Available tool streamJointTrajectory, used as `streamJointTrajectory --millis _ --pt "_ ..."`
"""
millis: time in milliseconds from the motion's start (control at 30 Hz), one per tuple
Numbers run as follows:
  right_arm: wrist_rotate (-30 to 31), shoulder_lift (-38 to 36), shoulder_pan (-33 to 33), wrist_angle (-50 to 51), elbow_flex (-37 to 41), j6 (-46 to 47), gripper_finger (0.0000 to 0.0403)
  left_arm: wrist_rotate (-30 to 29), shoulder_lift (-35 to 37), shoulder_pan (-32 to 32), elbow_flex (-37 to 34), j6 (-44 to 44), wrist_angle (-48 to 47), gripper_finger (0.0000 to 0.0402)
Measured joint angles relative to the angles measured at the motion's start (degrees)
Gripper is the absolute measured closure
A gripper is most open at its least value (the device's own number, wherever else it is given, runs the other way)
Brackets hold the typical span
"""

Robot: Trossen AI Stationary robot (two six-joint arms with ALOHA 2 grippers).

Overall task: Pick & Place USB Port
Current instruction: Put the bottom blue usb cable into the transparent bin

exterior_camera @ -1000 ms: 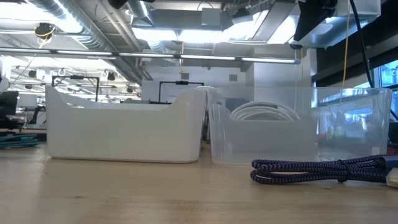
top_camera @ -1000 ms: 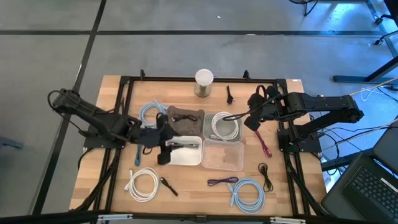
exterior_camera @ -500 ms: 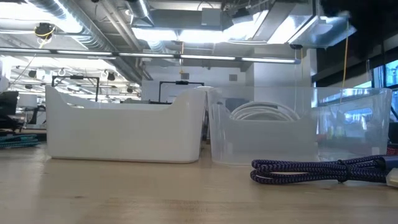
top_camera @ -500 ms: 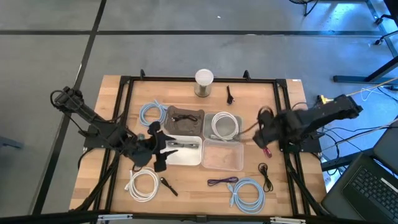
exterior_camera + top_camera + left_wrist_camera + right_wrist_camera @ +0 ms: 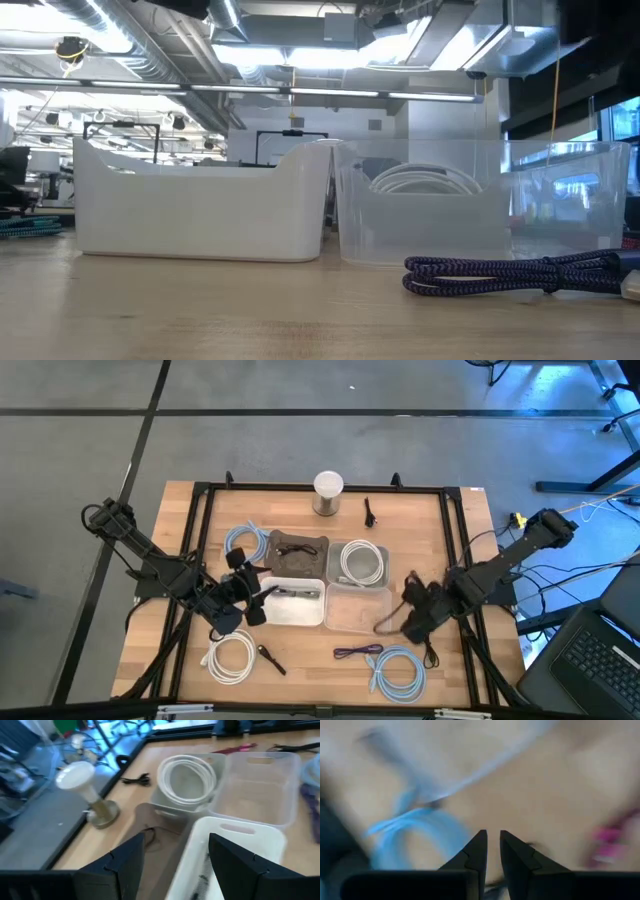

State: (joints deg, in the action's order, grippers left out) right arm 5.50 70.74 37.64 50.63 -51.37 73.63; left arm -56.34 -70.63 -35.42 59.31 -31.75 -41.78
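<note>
Left fingers: the left gripper [image 5: 248, 596] has its fingers [image 5: 127, 862] spread wide with nothing between them
Left gripper place: it hangs over the far-left corner of the white bin [image 5: 312, 612]
Right fingers: the right gripper [image 5: 413, 622] shows its fingers [image 5: 475, 852] drawn narrow, only a slit apart
Right gripper place: low over the table [image 5: 450, 670], just beside the clear bin's [image 5: 358, 622] right front corner
Thin dark cable [image 5: 383, 625]: it runs from the right gripper across the clear bin's corner; you cannot tell whether it is pinched
Done: a white cable coil [image 5: 361, 563] sits in the grey bin [image 5: 383, 552], and something dark lies in the white bin
Left: the clear bin looks bare; the blue cable coil [image 5: 398, 670], purple cable [image 5: 355, 652] and white coil [image 5: 230, 657] lie loose, so you are mid-task
</note>
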Motion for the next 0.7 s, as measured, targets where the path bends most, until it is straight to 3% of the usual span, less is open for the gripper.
streamJointTrajectory --millis 167,333,500,700 --pt "2.8 0.7 6.8 -11.7 -0.2 -0.1 0.0348 -2.1 0.0 1.0 0.0 -0.1 -0.1 0.0193" --pt "5.7 6.2 11.6 -14.8 -0.2 0.6 0.0348 -2.3 0.0 2.9 0.0 -0.1 -0.1 0.0193" --pt "4.0 14.6 14.2 -17.9 -0.2 -4.9 0.0348 -0.5 0.0 4.7 0.0 -0.1 -0.1 0.0193" --pt "-2.5 21.6 13.9 -16.2 -0.2 -13.6 0.0347 0.5 0.0 6.0 0.0 -0.1 0.8 0.0193"
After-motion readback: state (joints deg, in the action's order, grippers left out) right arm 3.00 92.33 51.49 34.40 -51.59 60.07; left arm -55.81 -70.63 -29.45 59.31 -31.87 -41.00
